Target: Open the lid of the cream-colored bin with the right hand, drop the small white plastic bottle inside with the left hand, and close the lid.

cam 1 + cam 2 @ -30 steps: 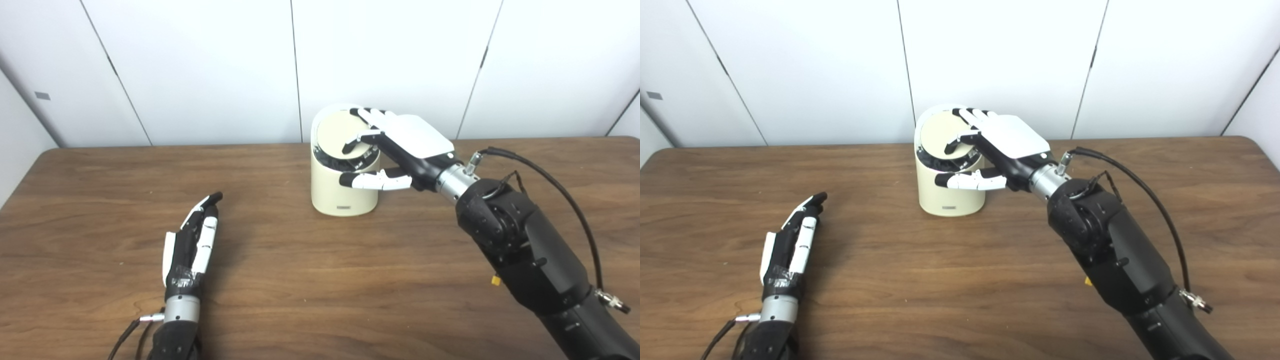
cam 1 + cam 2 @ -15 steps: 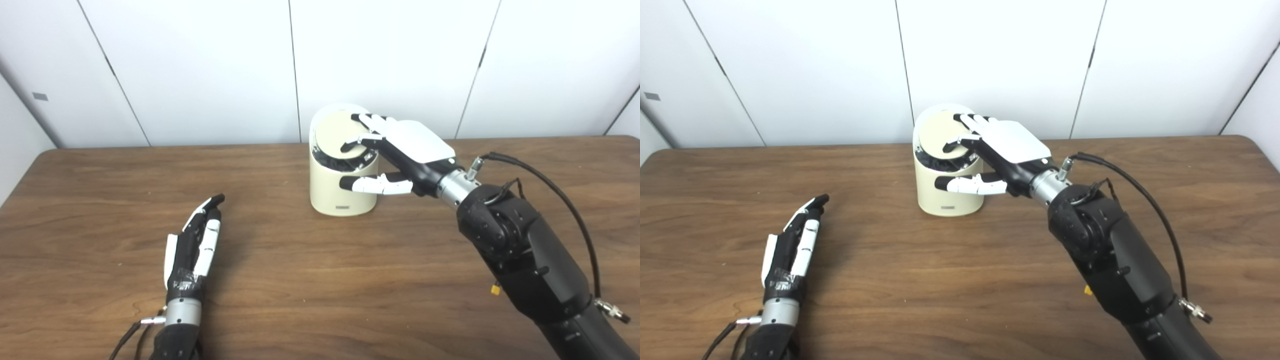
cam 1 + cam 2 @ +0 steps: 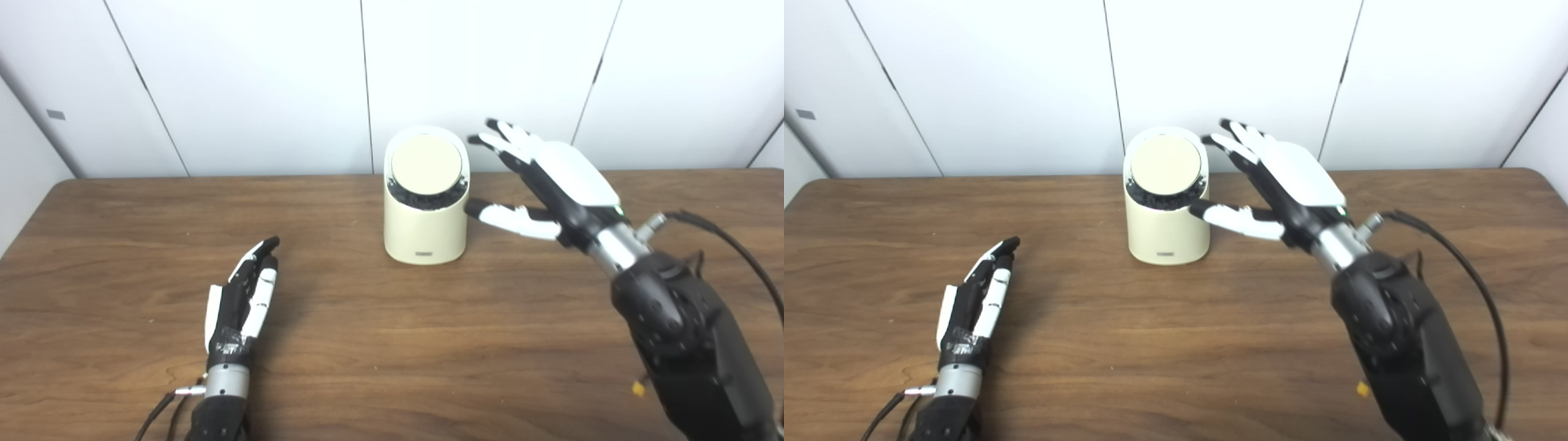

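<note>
Left eye view showed the cream-colored bin (image 3: pixel 425 211) near the desk's (image 3: pixel 392 343) far edge, its lid (image 3: pixel 426 163) down. The right hand (image 3: pixel 551 180) hovered just beside it, fingers spread wide, empty. The left hand (image 3: pixel 242 300) hovered on edge near the front-left corner, fingers straight, holding nothing.

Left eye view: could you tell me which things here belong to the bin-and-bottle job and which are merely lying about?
Belongs to the job:
cream-colored bin
its round lid, lying in the bin's top
right hand, open beside the bin
left hand, raised and empty

Just there:
wooden table

The white bottle is nowhere in view.
</note>
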Available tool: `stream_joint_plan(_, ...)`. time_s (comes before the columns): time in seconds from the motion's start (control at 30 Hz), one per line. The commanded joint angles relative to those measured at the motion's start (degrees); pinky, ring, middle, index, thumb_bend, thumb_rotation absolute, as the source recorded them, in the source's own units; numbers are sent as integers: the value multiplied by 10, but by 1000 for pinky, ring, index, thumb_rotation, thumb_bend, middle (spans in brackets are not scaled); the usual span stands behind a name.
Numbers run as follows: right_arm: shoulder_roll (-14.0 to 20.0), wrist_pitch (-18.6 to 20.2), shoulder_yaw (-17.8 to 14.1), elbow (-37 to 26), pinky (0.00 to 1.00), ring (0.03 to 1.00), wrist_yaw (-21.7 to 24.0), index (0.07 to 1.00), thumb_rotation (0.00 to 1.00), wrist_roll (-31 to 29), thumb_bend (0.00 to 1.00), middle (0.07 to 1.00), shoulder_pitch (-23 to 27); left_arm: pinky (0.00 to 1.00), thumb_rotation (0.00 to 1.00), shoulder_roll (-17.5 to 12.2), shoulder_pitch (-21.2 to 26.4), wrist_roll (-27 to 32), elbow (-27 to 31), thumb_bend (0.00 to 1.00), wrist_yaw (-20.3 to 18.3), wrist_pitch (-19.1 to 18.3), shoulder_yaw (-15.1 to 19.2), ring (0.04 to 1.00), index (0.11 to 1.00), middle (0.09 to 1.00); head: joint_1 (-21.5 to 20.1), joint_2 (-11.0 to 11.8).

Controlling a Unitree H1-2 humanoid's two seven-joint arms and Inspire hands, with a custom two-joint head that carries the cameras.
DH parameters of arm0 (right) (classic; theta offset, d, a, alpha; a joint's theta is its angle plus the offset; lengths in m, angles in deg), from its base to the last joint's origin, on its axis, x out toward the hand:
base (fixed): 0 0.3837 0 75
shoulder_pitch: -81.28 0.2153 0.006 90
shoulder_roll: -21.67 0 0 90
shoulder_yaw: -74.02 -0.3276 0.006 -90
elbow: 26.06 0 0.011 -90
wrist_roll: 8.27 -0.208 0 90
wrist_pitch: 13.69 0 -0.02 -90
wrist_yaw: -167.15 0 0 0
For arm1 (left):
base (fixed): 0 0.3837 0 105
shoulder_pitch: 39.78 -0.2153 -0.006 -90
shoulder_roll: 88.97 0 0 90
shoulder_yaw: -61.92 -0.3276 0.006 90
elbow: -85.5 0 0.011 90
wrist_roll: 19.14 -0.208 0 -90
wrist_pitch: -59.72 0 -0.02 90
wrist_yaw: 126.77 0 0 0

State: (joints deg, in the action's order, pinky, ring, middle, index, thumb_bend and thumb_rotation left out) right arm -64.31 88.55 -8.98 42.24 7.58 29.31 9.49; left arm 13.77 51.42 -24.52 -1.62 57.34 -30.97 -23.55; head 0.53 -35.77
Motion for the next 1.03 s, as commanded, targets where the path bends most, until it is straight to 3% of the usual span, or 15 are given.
stream_joint_plan(0.0, -11, 6, -30, -25, 960, 1000, -29, 922, 954, -35, 503, 1000, -13, 945, 748, -2, -7, 12, 9, 413, -4, -19, 2, 917, 848, 898, -2, -1)
stream_joint_plan(0.27, -37, -24, -96, 19, 921, 966, -83, 965, 1000, -140, 521, 976, -121, 941, 753, -16, -10, 55, 56, 510, -30, -52, 11, 931, 892, 919, -6, -6)
stream_joint_plan(0.37, -62, -45, -121, 54, 946, 968, -99, 981, 1000, -218, 546, 977, -141, 968, 776, -24, -20, 80, 76, 451, -48, -50, 12, 965, 948, 960, -4, -9)
stream_joint_plan(0.47, -89, -52, -141, 80, 977, 995, -107, 989, 1000, -293, 610, 991, -147, 997, 883, -23, -33, 113, 91, 404, -58, -42, 19, 989, 988, 994, -4, -10)
stream_joint_plan(0.57, -114, -49, -158, 89, 998, 1000, -112, 997, 1000, -359, 592, 997, -156, 1000, 975, -15, -51, 150, 111, 445, -62, -32, 28, 999, 999, 1000, -1, -14)
stream_joint_plan(0.73, -121, -90, -160, 108, 1000, 1000, -113, 1000, 1000, -403, 594, 1000, -176, 1000, 1000, -4, -80, 172, 105, 469, -68, 23, 41, 1000, 1000, 1000, -6, -17)
stream_joint_plan(1.0, -133, -101, -150, 97, 1000, 1000, -122, 1000, 1000, -432, 617, 1000, -203, 1000, 1000, -6, -106, 157, 106, 475, -65, 45, 42, 1000, 1000, 1000, -1, -22)
